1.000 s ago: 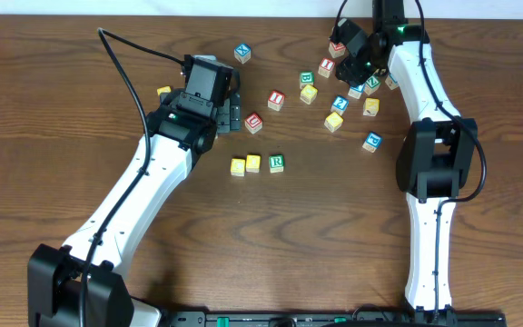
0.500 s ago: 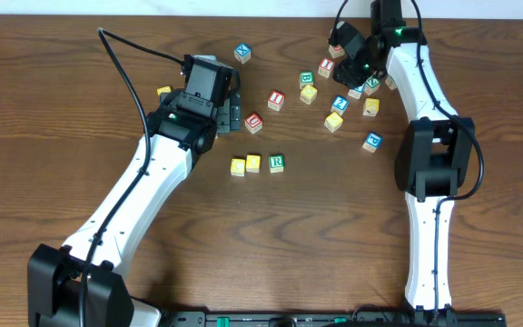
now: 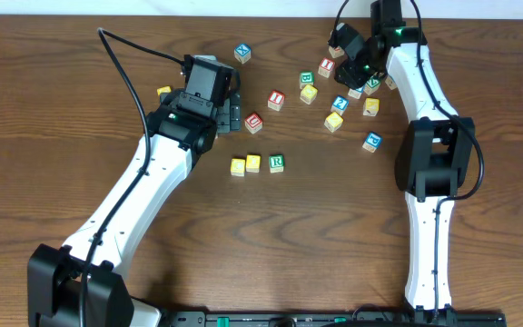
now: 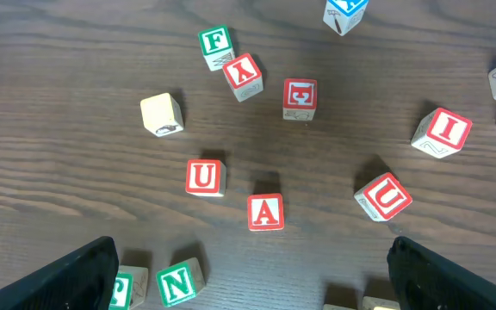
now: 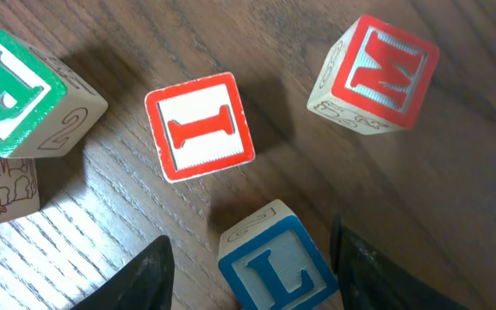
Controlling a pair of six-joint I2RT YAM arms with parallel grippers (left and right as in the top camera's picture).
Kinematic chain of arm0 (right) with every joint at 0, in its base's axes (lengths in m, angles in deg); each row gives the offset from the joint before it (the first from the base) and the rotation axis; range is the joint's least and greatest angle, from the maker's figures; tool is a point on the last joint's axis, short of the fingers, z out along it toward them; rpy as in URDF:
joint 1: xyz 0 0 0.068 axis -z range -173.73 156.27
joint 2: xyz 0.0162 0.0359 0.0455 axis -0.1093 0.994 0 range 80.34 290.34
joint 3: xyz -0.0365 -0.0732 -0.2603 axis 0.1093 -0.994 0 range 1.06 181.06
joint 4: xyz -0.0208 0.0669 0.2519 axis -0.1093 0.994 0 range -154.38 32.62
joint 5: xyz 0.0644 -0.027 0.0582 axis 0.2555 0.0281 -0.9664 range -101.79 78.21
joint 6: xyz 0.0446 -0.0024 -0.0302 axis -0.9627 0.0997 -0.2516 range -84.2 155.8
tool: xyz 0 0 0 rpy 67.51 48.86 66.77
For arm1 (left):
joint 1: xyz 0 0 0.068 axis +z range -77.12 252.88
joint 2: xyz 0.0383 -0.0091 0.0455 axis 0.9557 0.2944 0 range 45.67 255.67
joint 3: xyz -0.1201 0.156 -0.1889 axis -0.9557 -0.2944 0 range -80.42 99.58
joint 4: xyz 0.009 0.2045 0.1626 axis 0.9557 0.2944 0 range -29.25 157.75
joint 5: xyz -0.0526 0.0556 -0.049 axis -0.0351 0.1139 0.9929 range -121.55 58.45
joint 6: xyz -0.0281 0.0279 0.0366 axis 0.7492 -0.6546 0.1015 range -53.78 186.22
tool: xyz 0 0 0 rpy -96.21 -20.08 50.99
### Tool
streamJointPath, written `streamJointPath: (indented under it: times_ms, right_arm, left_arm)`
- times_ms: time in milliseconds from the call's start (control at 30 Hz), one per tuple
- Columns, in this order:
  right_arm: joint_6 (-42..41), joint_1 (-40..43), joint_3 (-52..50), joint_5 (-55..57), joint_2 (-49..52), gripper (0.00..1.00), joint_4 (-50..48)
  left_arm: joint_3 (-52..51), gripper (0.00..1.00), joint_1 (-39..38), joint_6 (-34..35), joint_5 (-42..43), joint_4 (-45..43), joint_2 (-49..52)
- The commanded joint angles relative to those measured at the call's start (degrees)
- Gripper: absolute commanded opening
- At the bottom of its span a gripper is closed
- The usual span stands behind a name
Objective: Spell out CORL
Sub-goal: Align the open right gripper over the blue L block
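Note:
Three cubes lie in a row mid-table: a yellow cube (image 3: 238, 166), a second yellow cube (image 3: 253, 163) and the green R cube (image 3: 277, 163). The blue L cube (image 5: 275, 265) sits on the table between the fingers of my right gripper (image 5: 252, 251). The jaws stand open around it, with a clear gap on the left side. In the overhead view my right gripper (image 3: 357, 78) hangs over the far-right cluster. My left gripper (image 3: 233, 104) is wide open over the table, left of the scattered cubes. In its wrist view, my left gripper (image 4: 250, 258) has nothing between its fingers.
Beside the L cube lie a red I cube (image 5: 200, 127), a red M cube (image 5: 374, 73) and a green B cube (image 5: 15, 95). Ahead of the left gripper are red U (image 4: 204, 176), A (image 4: 265, 212) and E (image 4: 300, 97) cubes and a green N cube (image 4: 179, 280).
My right gripper is still over the far-right cluster. The left arm and the row of three cubes have not moved.

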Motion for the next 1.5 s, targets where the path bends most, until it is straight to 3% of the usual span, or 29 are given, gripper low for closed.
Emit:
streamJointPath:
  times_ms: [0, 833, 1467]
  right_arm:
    - [0.3, 0.5, 0.8, 0.5, 1.0, 0.54, 0.4]
    - [-1.4, 0.5, 0.5, 0.5, 1.3, 0.43, 1.6]
    - [-7.1, 0.3, 0.5, 2.0, 1.3, 0.43, 2.1]
  left_arm:
    - [0.2, 0.98, 0.1, -0.8, -0.8, 0.2, -0.3]
    - [0.2, 0.98, 0.1, -0.7, -0.8, 0.2, -0.3]
    - [0.2, 0.98, 0.1, -0.7, -0.8, 0.3, -0.3]
